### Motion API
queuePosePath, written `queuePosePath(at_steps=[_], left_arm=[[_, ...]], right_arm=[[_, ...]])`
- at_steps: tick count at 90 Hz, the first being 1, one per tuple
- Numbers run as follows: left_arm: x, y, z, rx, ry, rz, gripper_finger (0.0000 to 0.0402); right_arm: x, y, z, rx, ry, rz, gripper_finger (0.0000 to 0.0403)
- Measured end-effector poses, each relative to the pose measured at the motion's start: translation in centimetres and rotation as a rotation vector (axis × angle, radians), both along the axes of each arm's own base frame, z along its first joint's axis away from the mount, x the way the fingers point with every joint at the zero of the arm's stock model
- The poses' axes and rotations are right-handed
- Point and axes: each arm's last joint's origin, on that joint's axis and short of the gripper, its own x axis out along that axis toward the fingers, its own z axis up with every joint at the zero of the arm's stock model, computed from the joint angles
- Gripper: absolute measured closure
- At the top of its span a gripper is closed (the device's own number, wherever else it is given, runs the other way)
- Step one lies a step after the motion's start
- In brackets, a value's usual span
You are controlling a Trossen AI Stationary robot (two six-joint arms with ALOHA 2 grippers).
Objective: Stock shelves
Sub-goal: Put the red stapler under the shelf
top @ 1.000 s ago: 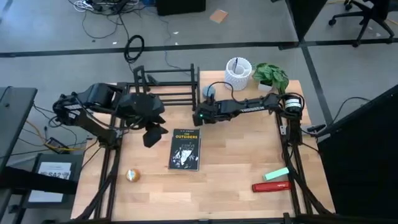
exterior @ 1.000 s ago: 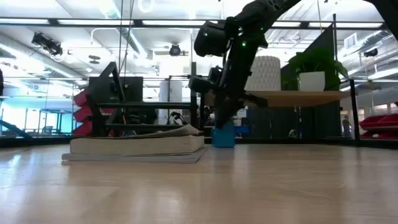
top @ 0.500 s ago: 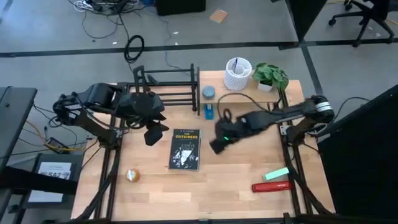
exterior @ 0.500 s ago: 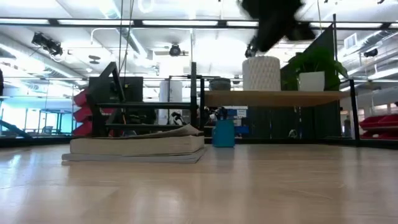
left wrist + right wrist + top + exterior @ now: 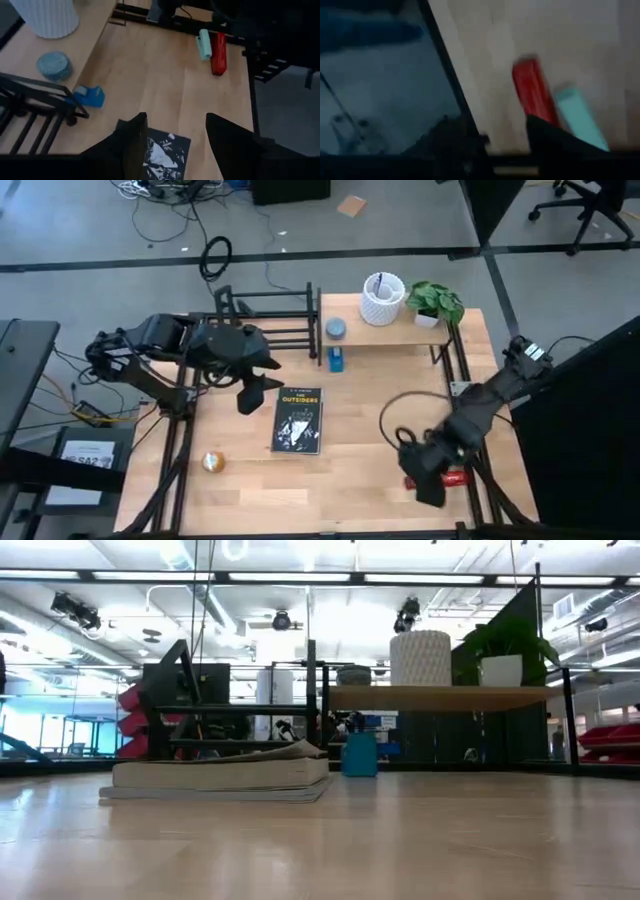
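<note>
The shelves stand at the far edge: a black bar rack (image 5: 265,320) and a wooden board on black legs (image 5: 400,332). The board carries a white vase (image 5: 382,298), a plant (image 5: 435,302) and a round blue thing (image 5: 336,329). A small blue box (image 5: 337,360) stands on its base on the table by the board's left end. My left gripper (image 5: 175,145) hovers open over the far end of a book (image 5: 298,420). My right gripper (image 5: 428,488) hangs open at the near right corner, beside a red bar (image 5: 532,92) and a mint-green bar (image 5: 580,115).
A small orange ball (image 5: 212,462) lies near the table's left near corner. The book lies flat mid-table (image 5: 220,775). The table's right edge and the dark frame run close beside my right gripper. Bare wood lies between the book and the two bars.
My right gripper has come away from the small blue box, which stays standing by the board. It rose and swung fast toward the table's near right corner, ending by the red and green bars.
</note>
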Motion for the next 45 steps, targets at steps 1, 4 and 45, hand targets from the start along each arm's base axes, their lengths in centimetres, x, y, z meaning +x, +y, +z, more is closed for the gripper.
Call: queuePosePath(at_steps=[1,4,45], left_arm=[[0.0,0.0,0.0,0.0,0.002,0.0,0.0218],[0.0,0.0,-0.1,0.0,0.009,0.002,0.0218],[0.1,0.0,-0.1,-0.01,0.005,0.012,0.0218]], right_arm=[[-0.1,0.2,-0.2,-0.006,0.015,0.005,0.0172],[-0.3,0.7,-0.8,-0.026,0.062,0.018,0.0155],[-1.2,5.2,-9.6,-0.241,0.504,0.19,0.0122]])
